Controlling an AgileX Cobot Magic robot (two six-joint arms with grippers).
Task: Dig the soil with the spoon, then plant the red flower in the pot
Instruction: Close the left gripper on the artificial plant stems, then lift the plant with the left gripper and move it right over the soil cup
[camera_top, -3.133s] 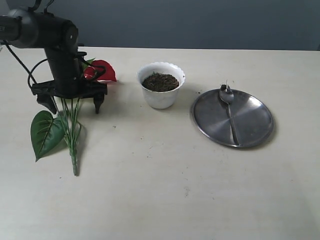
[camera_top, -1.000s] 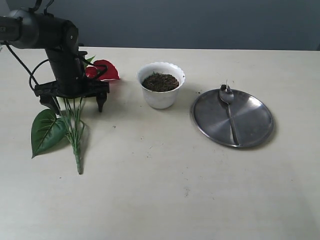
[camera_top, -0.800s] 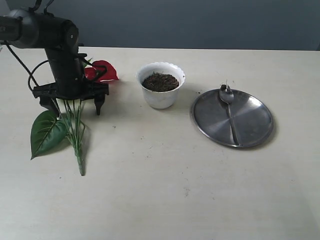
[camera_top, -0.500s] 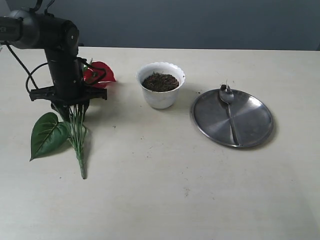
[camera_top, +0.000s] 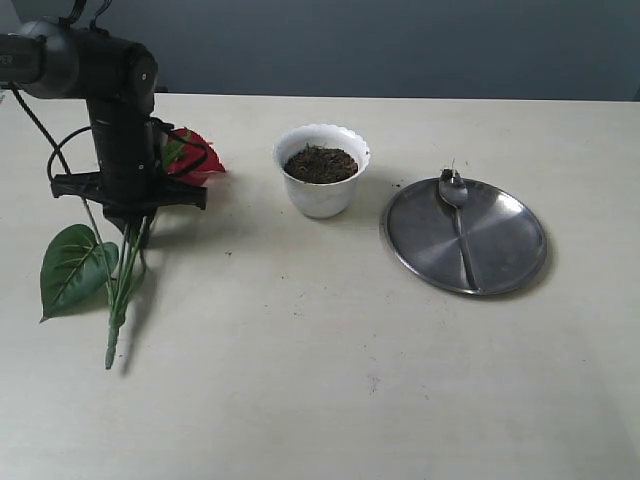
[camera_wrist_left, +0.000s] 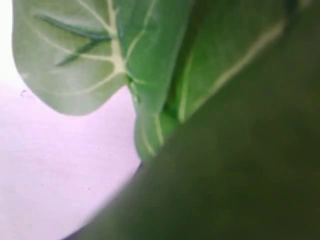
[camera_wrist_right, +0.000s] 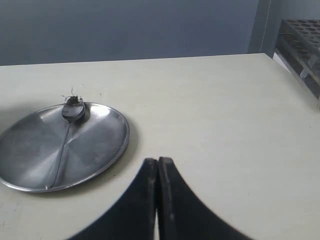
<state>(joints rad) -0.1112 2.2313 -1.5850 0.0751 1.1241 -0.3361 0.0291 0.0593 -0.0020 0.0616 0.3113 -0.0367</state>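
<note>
Left tool (camera_top: 128, 215): clamped on the red flower (camera_top: 190, 155) stems near the counter's (camera_top: 320, 380) left edge; planting not done.
Pot (camera_top: 322, 170), mid-counter toward the far edge: holds soil (camera_top: 320, 163).
Spoon (camera_top: 456, 215), right: lies soiled on the steel plate (camera_top: 500, 250); digging looks done.
Right tool (camera_wrist_right: 158, 172): together, idle.

You have no writing, label, brand, number or sign to read in any of these views; the pot (camera_top: 322, 170), the steel plate (camera_top: 510, 262) and the table (camera_top: 330, 380) show you plain, unmarked surfaces; the black arm housing (camera_top: 95, 62) shows you no legible mark either; the left wrist view gives you only blurred green leaf (camera_wrist_left: 95, 55), too close for any lettering to be made out.
</note>
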